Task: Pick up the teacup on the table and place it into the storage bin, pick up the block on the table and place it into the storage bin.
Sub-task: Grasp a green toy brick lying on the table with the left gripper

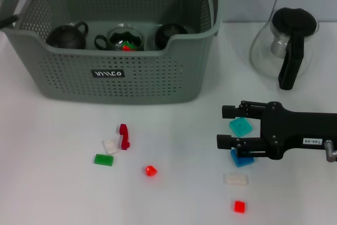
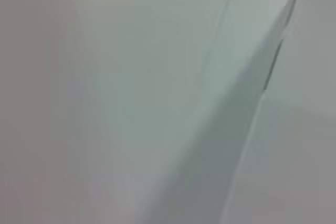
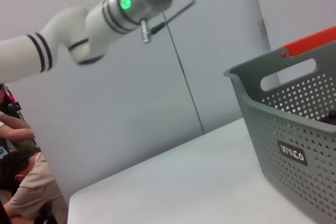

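Right gripper (image 1: 227, 126): arm reaching level in from the desk's right edge, fingers parted, straddling a teal block (image 1: 240, 127), nothing grasped. Storage bin (image 1: 113, 80): desk's far-left area, holding dark teacups (image 1: 67, 36). Left gripper: only blurred fingertips visible.

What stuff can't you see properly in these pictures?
- Left end effector: only blurred fingertips show at the head view's top-left edge; the left wrist view shows only a blurry pale surface.
- Blue block: head view, partly covered by the right end effector, whose fingers are open.
- Inside the storage bin: head view, the front wall hides the lower parts of the dark teapots; the right wrist view's edge cuts the bin off.
- Glass pitcher: head view, its clear body is hard to trace.
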`<state>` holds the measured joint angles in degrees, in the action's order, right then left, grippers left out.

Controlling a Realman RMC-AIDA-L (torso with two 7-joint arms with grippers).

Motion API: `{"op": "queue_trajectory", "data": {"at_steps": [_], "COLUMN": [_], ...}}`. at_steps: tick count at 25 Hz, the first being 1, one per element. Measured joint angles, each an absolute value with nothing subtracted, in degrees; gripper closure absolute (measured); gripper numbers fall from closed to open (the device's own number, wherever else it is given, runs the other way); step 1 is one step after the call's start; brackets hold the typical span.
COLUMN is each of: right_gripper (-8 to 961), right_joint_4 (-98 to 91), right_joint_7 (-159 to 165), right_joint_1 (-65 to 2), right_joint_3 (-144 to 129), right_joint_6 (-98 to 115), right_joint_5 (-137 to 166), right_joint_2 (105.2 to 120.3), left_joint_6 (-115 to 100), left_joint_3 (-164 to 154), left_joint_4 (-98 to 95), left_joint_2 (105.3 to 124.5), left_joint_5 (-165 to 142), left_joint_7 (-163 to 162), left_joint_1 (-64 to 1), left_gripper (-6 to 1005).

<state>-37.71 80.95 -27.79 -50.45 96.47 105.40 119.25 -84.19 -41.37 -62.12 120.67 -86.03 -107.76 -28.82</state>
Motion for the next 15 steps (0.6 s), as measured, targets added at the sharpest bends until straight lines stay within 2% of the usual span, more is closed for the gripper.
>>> {"op": "queue_trajectory", "data": {"at_steps": [4, 8, 12, 13, 15], "right_gripper": [117, 117, 118, 118, 118], "right_joint_4": [-37.7, -37.7, -37.7, -37.7, -37.7], "right_joint_7": [81.0, 81.0, 81.0, 81.0, 81.0], "right_joint_1": [-27.8, -27.8, -27.9, -28.0, -28.1], "right_joint_3": [-50.4, -50.4, -50.4, -50.5, -50.4], "right_joint_6": [96.4, 96.4, 96.4, 96.4, 96.4], "right_joint_5": [105.5, 105.6, 105.6, 105.6, 105.6], "right_joint_2": [119.27, 119.27, 119.27, 119.27, 119.27], "left_joint_6": [-93.7, -105.2, -109.9, -110.6, -109.7], "left_joint_3": [-35.1, -30.0, -29.4, -30.8, -31.3], "left_joint_4": [-57.8, -58.0, -59.6, -61.2, -61.2], "left_joint_2": [119.04, 118.22, 118.57, 119.57, 120.04], "left_joint_5": [-86.7, -98.7, -107.1, -115.7, -119.9], "left_joint_7": [-104.7, -96.4, -89.8, -85.2, -82.9], "left_joint_1": [-28.2, -27.2, -25.8, -24.5, -24.1], "left_gripper": [221, 228, 236, 238, 242]}}
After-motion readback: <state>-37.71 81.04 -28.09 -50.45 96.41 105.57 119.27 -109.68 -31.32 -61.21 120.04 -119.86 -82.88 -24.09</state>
